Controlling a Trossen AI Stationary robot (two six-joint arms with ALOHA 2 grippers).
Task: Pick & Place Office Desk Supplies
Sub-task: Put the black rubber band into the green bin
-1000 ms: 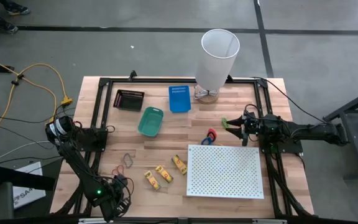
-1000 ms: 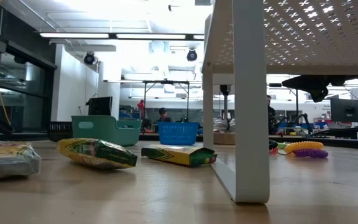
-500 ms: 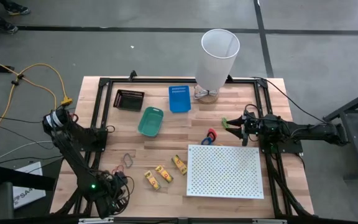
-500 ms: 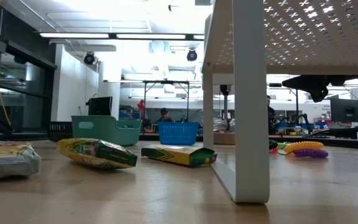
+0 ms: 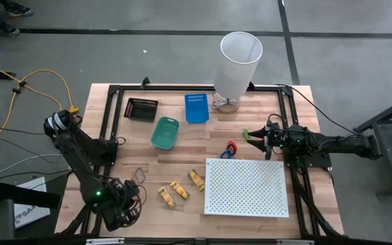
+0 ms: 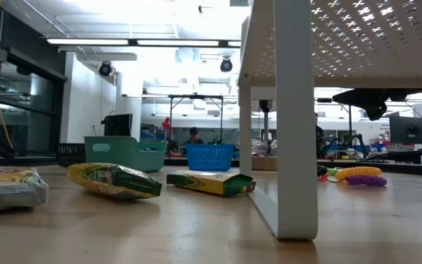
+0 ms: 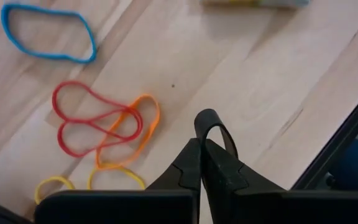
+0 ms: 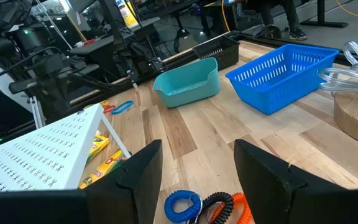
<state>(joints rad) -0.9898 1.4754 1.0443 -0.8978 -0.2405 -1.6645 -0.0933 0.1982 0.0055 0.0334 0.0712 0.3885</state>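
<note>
Wooden table [image 5: 182, 153] bears 3 baskets, rubber bands [image 7: 104, 127]

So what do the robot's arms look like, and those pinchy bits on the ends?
Both arms are black and made of jointed links. The left arm has a small green light glowing near its wrist and cables running along it. The right arm is long and thin, with a green patch by its tool. The left tool has two dark, pointed fingers; the right tool has two broad black fingers.

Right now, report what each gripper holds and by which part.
The left gripper is shut on a black rubber band, pinched at one end of its loop. The right gripper is open, holding nothing.
</note>
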